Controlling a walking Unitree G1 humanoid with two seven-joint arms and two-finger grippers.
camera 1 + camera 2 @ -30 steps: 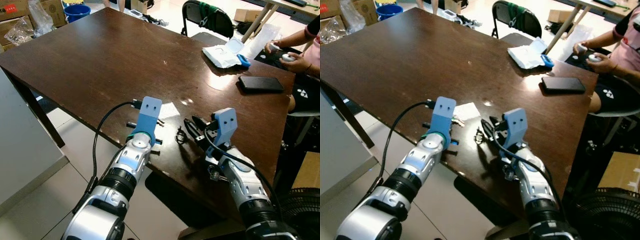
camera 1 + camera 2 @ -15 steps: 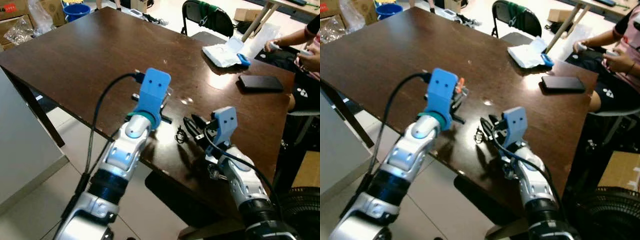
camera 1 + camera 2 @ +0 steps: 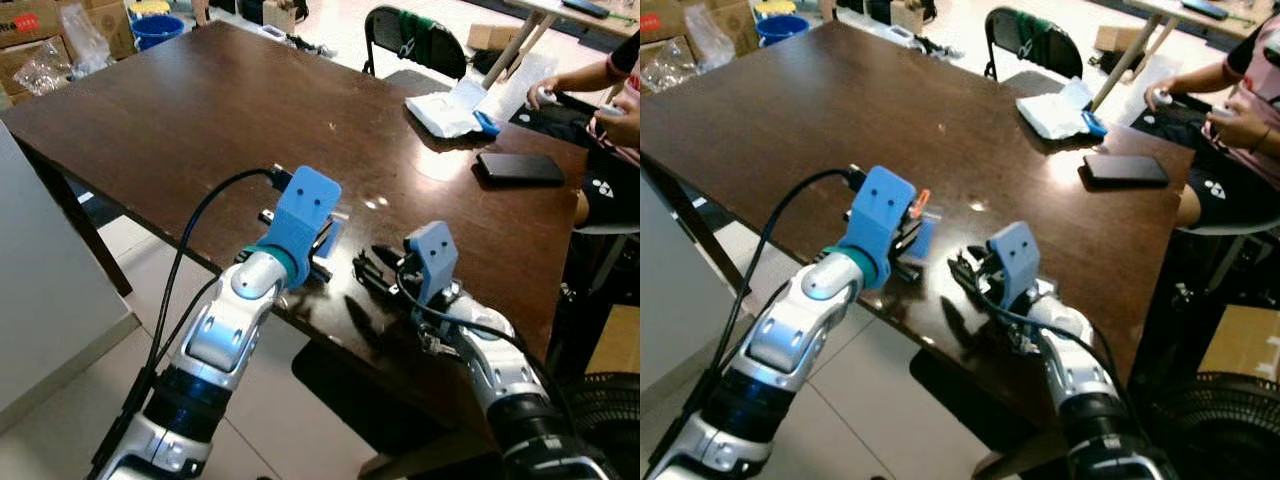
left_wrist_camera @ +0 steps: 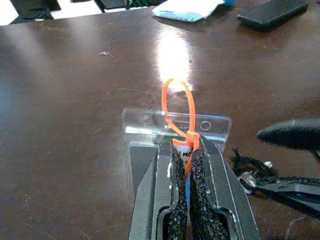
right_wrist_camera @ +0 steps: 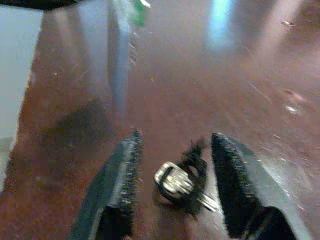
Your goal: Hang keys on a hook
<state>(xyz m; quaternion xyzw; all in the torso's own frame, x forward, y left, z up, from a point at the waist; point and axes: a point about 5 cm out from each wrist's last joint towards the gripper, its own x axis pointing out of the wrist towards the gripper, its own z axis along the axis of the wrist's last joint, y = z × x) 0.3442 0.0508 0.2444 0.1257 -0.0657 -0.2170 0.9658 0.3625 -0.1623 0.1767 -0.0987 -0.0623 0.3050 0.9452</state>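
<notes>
Brown table (image 3: 180, 110): left gripper (image 4: 182, 165) pinches orange-looped tag (image 4: 178, 120); right gripper (image 5: 172, 165) wide around keys (image 5: 182, 182).

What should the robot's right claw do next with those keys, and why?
Probably close. The right gripper is open, with the keys lying on the table between its fingers, not yet held. The left gripper already pinches an orange-looped tag.

We see a dark brown wooden table (image 3: 200, 110) with a glossy top. On it, near the front edge, lies a bunch of keys (image 5: 181, 182) on a black cord. Toward the far right corner a black phone (image 3: 521, 167) lies flat, and just beyond it rests a white packet (image 3: 445, 108) with a small blue object (image 3: 487, 122) touching its edge.
</notes>
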